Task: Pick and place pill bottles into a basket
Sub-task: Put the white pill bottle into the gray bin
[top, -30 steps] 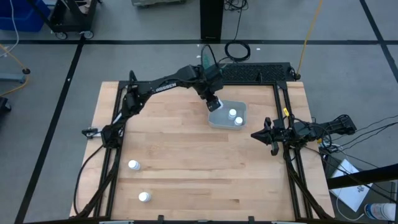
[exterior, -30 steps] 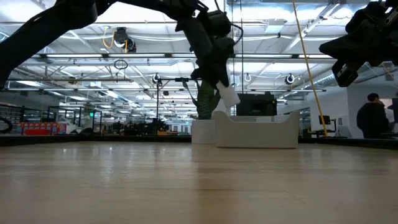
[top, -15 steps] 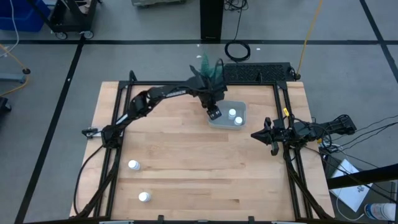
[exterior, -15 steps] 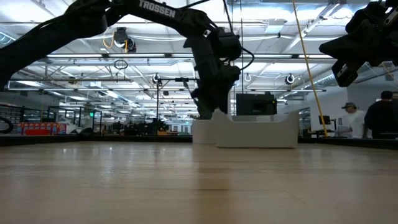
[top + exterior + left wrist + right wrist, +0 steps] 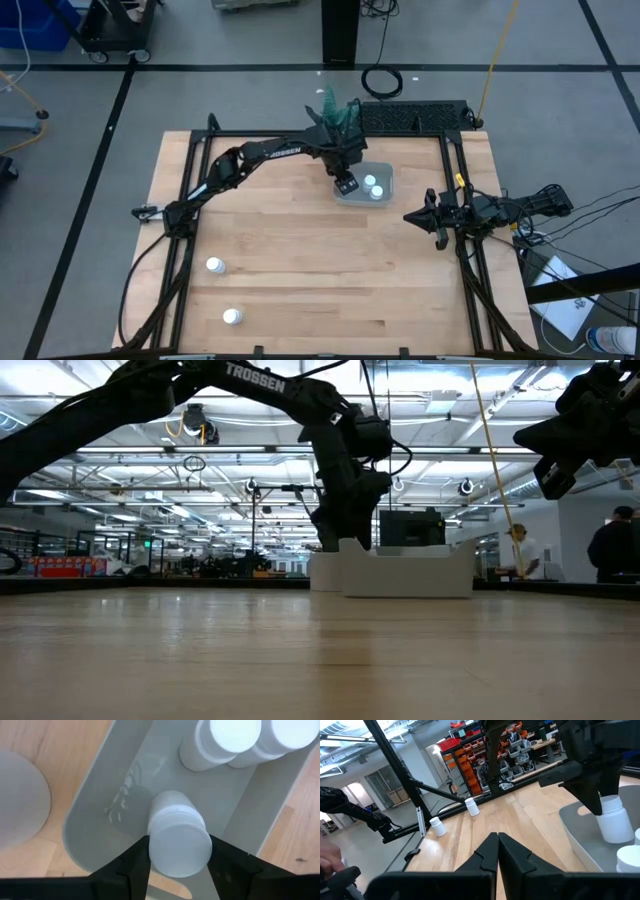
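On the pale wooden surface (image 5: 300,250), five small white capped pill bottles: two loose at 7 o'clock (image 5: 214,265), two in the translucent grey-blue basket (image 5: 385,178) at 1 o'clock, one (image 5: 177,835) between the left gripper's (image 5: 346,184) part-open fingers there; right gripper's (image 5: 411,216) fingers closed, empty, at 3 o'clock.

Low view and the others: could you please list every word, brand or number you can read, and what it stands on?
"TROSSEN": white letters on the left arm in the low view.
The same arm's lettering in the high view is too small to read for sure.
Red signs in the room behind: too blurred to read.
Pill bottles and basket: no readable text.
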`<state>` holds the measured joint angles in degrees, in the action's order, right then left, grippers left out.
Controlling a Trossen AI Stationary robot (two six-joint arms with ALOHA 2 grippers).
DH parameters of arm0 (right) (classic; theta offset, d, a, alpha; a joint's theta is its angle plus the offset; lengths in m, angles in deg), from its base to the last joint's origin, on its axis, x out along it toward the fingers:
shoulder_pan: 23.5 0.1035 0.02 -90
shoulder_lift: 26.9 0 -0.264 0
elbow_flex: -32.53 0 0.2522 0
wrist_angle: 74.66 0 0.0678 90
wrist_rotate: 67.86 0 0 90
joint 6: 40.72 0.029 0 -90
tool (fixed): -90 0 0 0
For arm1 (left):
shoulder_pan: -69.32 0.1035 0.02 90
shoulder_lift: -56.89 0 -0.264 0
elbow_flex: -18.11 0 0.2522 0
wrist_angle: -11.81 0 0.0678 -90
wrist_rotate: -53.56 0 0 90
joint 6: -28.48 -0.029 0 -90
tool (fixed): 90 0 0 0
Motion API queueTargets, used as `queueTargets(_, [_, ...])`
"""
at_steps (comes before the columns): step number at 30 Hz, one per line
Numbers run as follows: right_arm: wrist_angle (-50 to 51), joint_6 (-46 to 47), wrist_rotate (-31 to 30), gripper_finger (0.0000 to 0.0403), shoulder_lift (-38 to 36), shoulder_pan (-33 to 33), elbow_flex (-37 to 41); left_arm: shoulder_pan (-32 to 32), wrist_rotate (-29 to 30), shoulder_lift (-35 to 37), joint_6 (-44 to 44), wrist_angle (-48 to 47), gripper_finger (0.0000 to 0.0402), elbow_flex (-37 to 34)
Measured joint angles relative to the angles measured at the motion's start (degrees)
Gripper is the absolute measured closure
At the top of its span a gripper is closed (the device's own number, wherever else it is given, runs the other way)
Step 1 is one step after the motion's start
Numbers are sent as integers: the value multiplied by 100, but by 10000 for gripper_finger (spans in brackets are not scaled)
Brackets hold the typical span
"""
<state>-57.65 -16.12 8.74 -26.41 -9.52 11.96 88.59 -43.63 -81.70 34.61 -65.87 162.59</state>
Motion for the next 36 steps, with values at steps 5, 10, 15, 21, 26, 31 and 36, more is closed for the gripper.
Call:
queueTargets(5, [0, 0, 0, 399, 0, 0, 0, 4, -25, 0, -68, 45, 231, 0])
queueTargets(10, [2, 0, 1, 399, 0, 0, 0, 4, -27, 0, -124, 85, 205, 0])
queueTargets(15, [2, 0, 1, 399, 0, 0, 0, 2, -32, 0, -138, 114, 182, 0])
queueTargets(21, [0, 0, 1, 399, 0, -1, 0, 3, -34, 0, -140, 120, 177, 0])
queueTargets(26, [0, 2, 1, 399, 0, 0, 0, 4, -123, 77, -152, -7, 177, 0])
queueTargets(31, [4, 0, -1, 399, 2, 0, 0, 4, -307, 384, -134, -202, 186, 2])
queueTargets(36, [0, 2, 4, 399, 2, -2, 0, -28, -524, 783, -192, -367, 255, 9])
